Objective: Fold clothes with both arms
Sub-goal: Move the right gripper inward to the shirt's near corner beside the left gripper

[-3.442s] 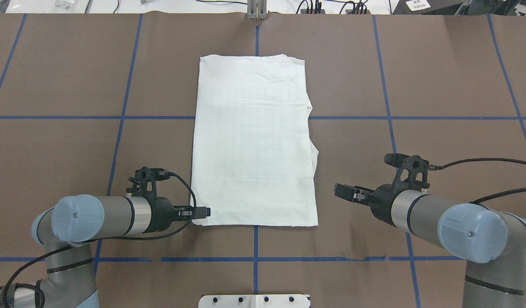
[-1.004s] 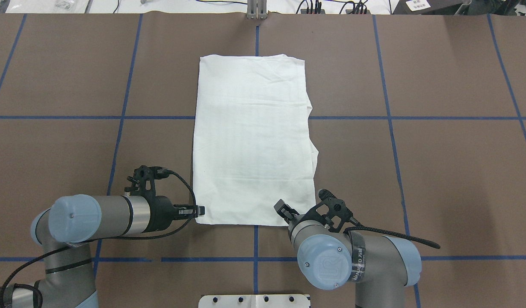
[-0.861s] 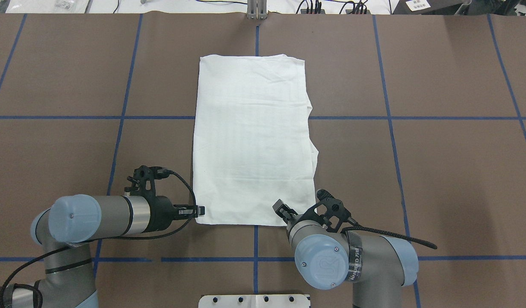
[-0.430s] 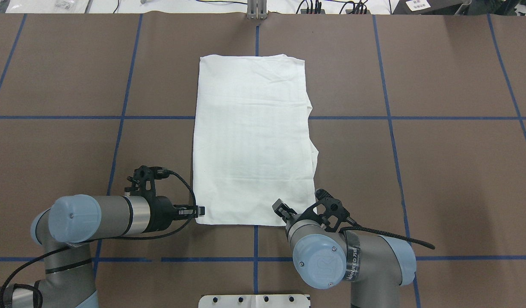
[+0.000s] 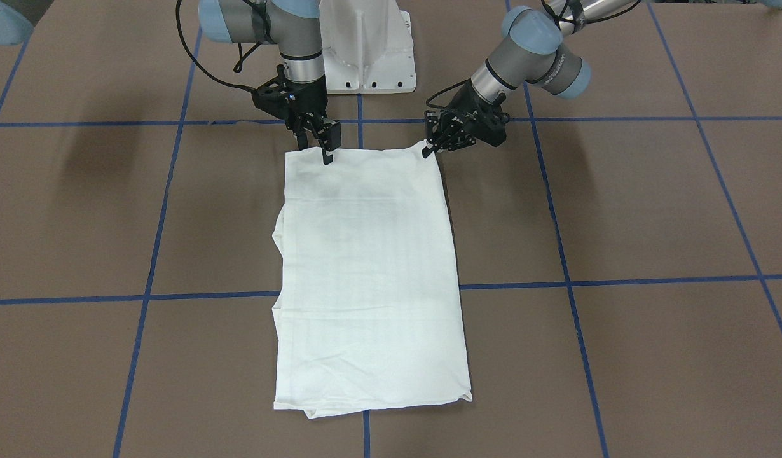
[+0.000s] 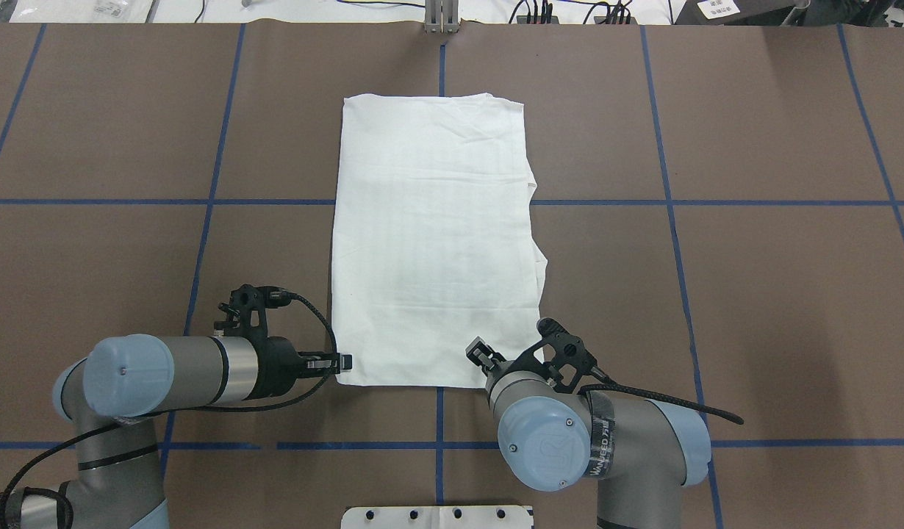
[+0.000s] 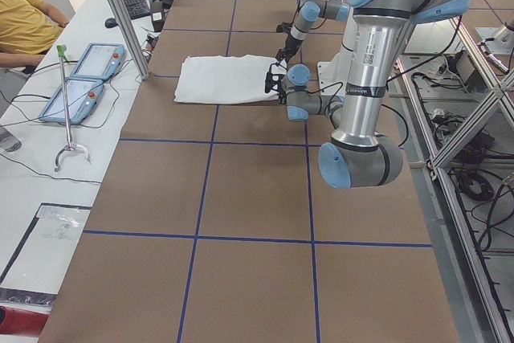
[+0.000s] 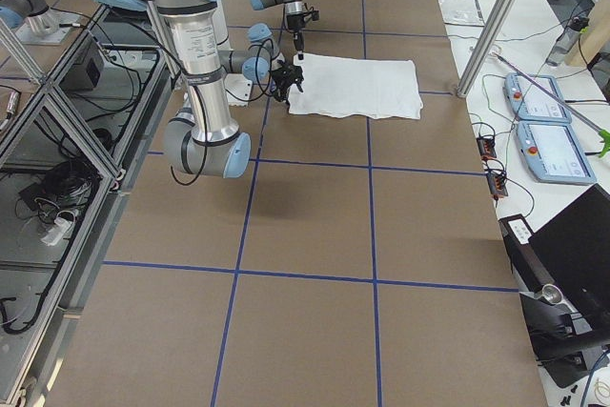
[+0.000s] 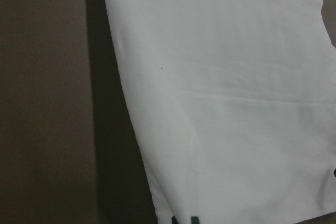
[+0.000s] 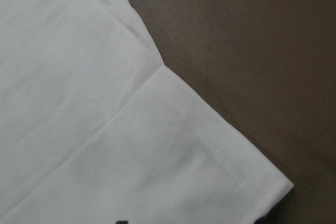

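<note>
- The brown table (image 6: pixel 790 294) is carrying the T-shirt (image 6: pixel 433 235) at its middle. The shirt is lying flat as a long rectangle, plain white side up, with its long axis running away from the robot.
- The left arm (image 6: pixel 165 371) is reaching in low at the shirt's near-left corner, and the right arm (image 6: pixel 569 441) is bending over the near hem.
- The left gripper (image 6: pixel 345 361) appears to be pinching that corner, with its fingers clenched on the cloth.
- The right gripper (image 6: pixel 481 355) is hovering, fingers spread, over the hem just inward of the near-right corner.
- The step in hand looks like taking hold of the near end. Next, the right fingers need to close on the cloth, then both arms should lift evenly and carry the hem toward the far edge.
</note>
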`<state>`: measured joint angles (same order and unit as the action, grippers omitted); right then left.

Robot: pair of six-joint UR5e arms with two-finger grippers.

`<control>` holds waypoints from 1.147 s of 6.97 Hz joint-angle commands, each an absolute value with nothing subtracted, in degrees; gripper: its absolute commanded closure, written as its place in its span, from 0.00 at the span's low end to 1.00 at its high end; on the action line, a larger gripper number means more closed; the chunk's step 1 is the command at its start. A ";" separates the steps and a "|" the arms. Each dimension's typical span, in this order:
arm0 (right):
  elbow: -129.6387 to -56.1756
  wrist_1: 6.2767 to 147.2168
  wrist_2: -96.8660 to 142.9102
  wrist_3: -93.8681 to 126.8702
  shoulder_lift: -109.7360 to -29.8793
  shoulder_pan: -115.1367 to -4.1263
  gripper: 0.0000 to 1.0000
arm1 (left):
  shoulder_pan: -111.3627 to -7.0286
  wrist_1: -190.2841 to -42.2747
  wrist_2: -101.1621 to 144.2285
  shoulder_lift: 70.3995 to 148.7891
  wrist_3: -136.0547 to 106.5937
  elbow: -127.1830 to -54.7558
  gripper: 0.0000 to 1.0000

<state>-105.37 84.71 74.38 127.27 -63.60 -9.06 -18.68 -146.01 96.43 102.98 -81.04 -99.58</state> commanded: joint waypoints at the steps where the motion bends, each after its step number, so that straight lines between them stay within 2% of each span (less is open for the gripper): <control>1: -105.03 84.73 74.27 127.27 -63.46 -9.14 0.20 | -18.63 -146.07 96.42 103.01 -81.04 -99.67 1.00; 4: -103.10 87.09 74.27 127.18 -60.84 -9.14 0.15 | -18.72 -145.99 96.50 103.01 -81.04 -99.84 1.00; 5: -102.92 87.19 74.27 127.18 -60.65 -9.14 0.23 | -18.72 -145.99 96.50 103.01 -81.04 -99.84 1.00; 6: -102.92 87.10 74.27 127.26 -60.47 -9.31 0.54 | -18.72 -145.99 96.50 103.01 -81.04 -99.76 1.00; 7: -102.92 87.10 74.27 128.83 -60.47 -9.58 0.97 | -18.72 -146.07 96.50 103.01 -80.95 -99.84 1.00; 8: -102.92 87.10 74.27 129.02 -60.47 -9.67 1.00 | -18.72 -146.07 96.42 103.01 -81.03 -99.84 1.00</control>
